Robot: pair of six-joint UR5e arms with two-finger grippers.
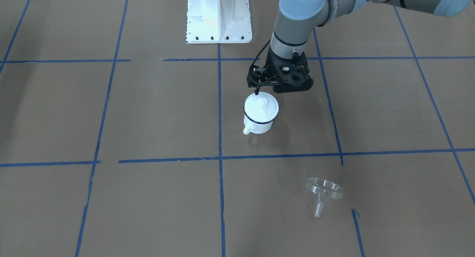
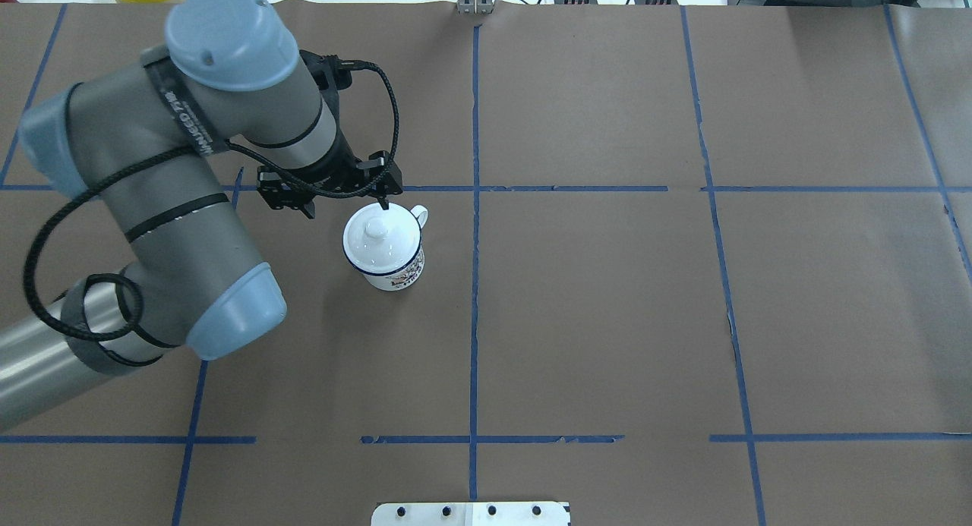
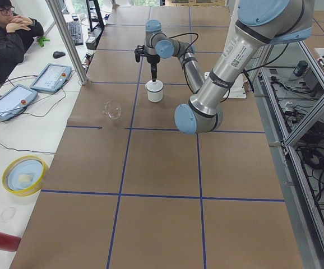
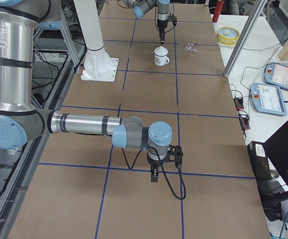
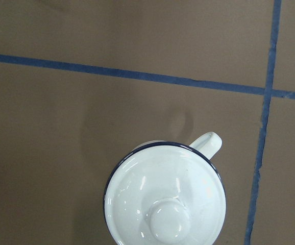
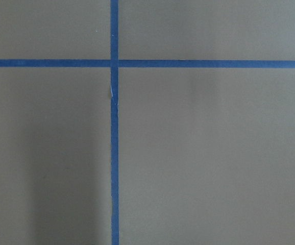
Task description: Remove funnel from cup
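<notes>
Although the overhead view shows no trace of it, the funnel (image 1: pixel 323 192) is plain in the front-facing view. It lies on its side on the brown table (image 1: pixel 148 112) in the lower right of that frame, with its wide rim uppermost in the picture and its spout pointing to the bottom edge. It is well apart from the cup (image 1: pixel 259 125), and a blue tape line (image 1: pixel 282 155) runs between them. The cup stands upright near the middle of the frame, capped by a white lid (image 1: pixel 261 105) with a round knob, and its handle (image 1: pixel 248 129) points to the lower left. The overhead view shows a printed pattern on the cup's side, while the front-facing view shows only plain white. The left wrist view looks straight down on the lid and knob and shows no fingers. The left gripper (image 1: pixel 256 91) hangs just above the lid's upper edge. Its fingers are wide open, with nothing between them; whether a tip touches the lid I cannot tell. The right gripper (image 4: pixel 154 175) appears only in the right-side view, low in the frame and pointing down beside a tape line, far from the cup. From there I cannot tell how its jaws stand. Its wrist view shows only crossed tape.
</notes>
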